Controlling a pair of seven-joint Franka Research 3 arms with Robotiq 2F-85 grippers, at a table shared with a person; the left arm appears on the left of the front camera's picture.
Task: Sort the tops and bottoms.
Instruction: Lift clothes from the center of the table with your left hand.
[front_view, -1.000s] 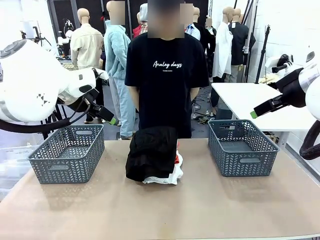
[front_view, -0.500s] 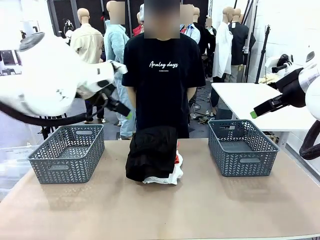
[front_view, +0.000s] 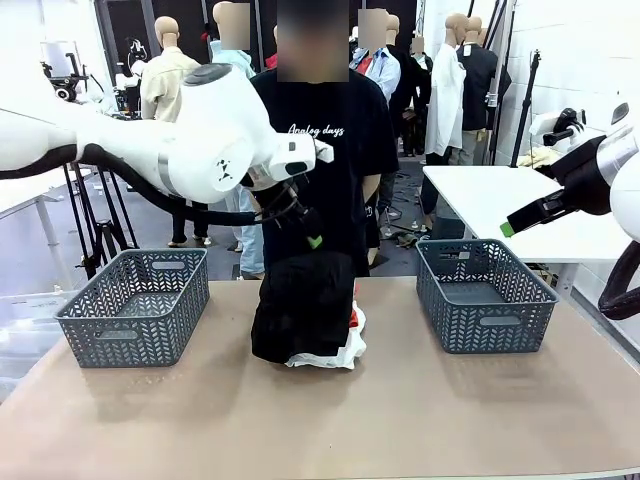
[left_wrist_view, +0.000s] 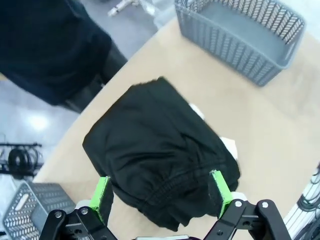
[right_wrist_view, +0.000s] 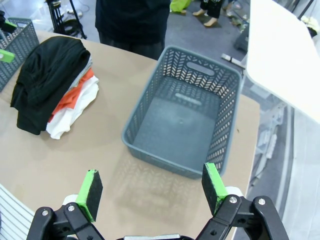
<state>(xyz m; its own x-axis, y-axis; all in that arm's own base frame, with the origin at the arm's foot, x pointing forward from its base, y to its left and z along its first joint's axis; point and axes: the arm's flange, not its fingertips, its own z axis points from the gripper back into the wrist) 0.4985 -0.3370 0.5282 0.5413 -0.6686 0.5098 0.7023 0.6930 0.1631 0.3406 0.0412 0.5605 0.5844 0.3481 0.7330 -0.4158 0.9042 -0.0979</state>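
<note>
We see the pile of clothes (front_view: 318, 335) lying in the middle of the table (front_view: 320, 420), between the left basket (front_view: 135, 310) and the right basket (front_view: 485, 305) and well apart from both; a black garment (front_view: 300, 295), one of the bottoms, drapes over the top of the pile; under it, at the pile's right edge in the front view, an orange-red top (front_view: 353, 318) and a white top (front_view: 335, 355) peek out; the right wrist view also shows a grey layer (right_wrist_view: 84, 75) just beneath the black cloth; the left gripper (front_view: 313, 238) hangs well above the pile, in front of the person (front_view: 345, 160) standing at the far side of the table, and we see a wide gap between it and the cloth; in its own wrist view its fingers (left_wrist_view: 102, 197) stand spread wide, with the black garment below and between them and nothing pinched; the right gripper (front_view: 510, 226) is held high off to the right, above and beyond the right basket, well apart from the pile; its fingers (right_wrist_view: 91, 192) are likewise spread wide and hold nothing, and past them we look down on the bare table and the right basket
</note>
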